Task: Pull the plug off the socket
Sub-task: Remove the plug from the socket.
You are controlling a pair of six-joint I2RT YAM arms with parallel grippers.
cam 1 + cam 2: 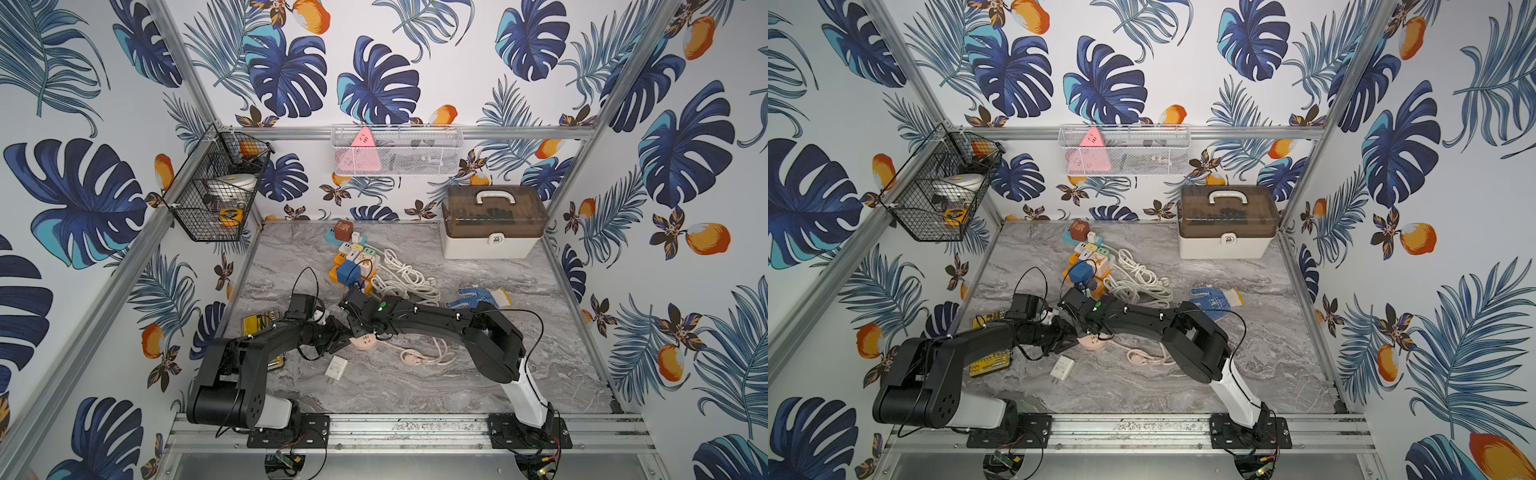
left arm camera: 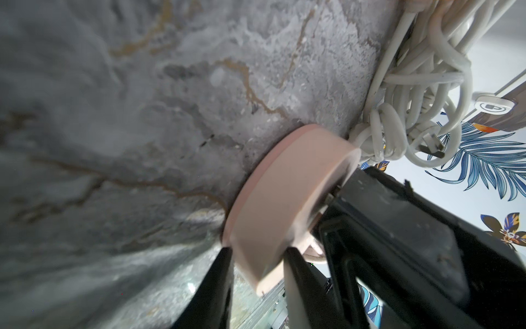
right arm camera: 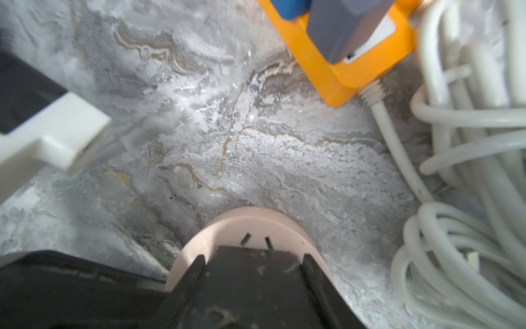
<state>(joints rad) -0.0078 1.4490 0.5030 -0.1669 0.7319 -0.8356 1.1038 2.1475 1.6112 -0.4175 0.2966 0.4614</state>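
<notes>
1. Toward 8 o'clock from the middle of the tabletop (image 1: 457, 374) sat the round pink socket (image 1: 365, 342). Its pink cord (image 1: 419, 355) trailed off toward 3 o'clock.
2. The left end effector (image 2: 256, 251) pinched the pink socket at its edge, with its two fingers straddling the disc's wall in the left wrist view.
3. The right end effector (image 3: 253, 257) reached over the socket's face and was pressed onto a black plug (image 3: 256, 282) seated there. Two empty slots showed just past it.
4. Whether the prongs had begun to leave could not be told, though the left wrist view hinted at a sliver of metal between plug and face.
5. As a judgement, the socket was light, hard, smooth plastic. It would rise with the plug unless held down, and a shallow edge grip could slip.
6. The plug looked rigid and boxy, and its flat sides were the best place to hold it. Friction on the prongs called for a straight pull away from the face, without twisting.
7. A white charger (image 1: 337, 368) lay loose at 7 o'clock of the socket, and a white cable (image 1: 399, 278) was coiled at 1 o'clock, near enough to snag.
</notes>
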